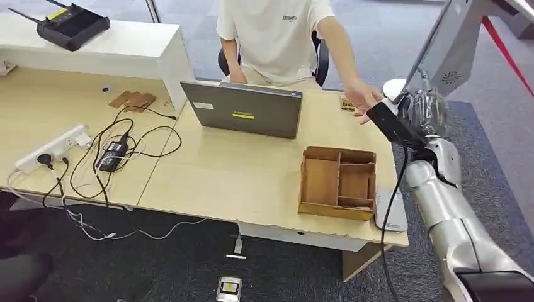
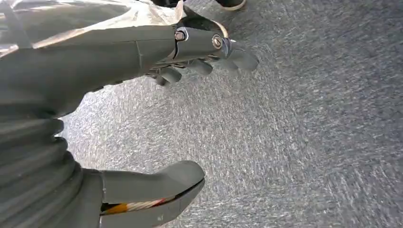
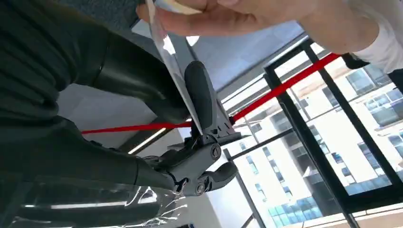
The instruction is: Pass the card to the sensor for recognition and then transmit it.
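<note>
A pale matt wood-laminate desk (image 1: 239, 182) bears a brown corrugated-cardboard divided tray (image 1: 338, 182) and a smooth grey metal-look laptop (image 1: 249, 110).

The thin, pale, glossy flat card (image 3: 166, 50) shows edge-on in the right wrist view, held between the thick grey thumb and the darker fingers (image 3: 202, 97) of the robot's right hand (image 3: 190, 142). Its far end, toward 12 o'clock, lies in a person's hand (image 3: 223, 16), which grips it.
</note>
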Available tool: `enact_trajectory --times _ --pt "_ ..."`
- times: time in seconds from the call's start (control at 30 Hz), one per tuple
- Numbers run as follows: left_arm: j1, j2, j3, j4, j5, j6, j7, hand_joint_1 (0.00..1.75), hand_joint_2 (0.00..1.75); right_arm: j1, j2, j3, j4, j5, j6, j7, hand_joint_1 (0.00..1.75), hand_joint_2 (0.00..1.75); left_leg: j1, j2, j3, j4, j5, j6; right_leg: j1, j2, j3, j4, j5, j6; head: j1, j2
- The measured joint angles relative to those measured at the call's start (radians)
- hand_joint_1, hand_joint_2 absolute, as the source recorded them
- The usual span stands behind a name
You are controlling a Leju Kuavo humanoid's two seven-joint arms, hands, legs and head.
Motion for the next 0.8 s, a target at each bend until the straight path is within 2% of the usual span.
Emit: enact_trajectory --times 0.23,0.6,0.8 --pt "0.02 0.006 0.015 0.001 0.022 0.005 -0.01 0.0 1.75 0.048 -0.054 -0.026 -0.072 0.004 0.026 0.014 1.75 1.75 0.0 0.0 0.0 0.0 0.0 0.0 0.0 0.0 0.0 0.0 0.0 0.0 0.0 0.0" --pt "0.024 0.008 0.033 0.001 0.029 0.012 -0.017 0.0 1.75 0.056 -0.066 -0.027 -0.078 0.039 0.081 0.018 1.75 1.75 0.0 0.0 0.0 0.0 0.0 0.0 0.0 0.0 0.0 0.0 0.001 0.0 0.0 0.0" --pt "0.021 0.009 0.039 0.001 0.026 0.012 -0.017 0.0 1.75 0.1 -0.08 -0.026 -0.08 0.054 0.112 0.042 1.75 1.75 0.0 0.0 0.0 0.0 0.0 0.0 0.0 0.0 0.0 0.0 0.001 0.0 0.0 0.0"
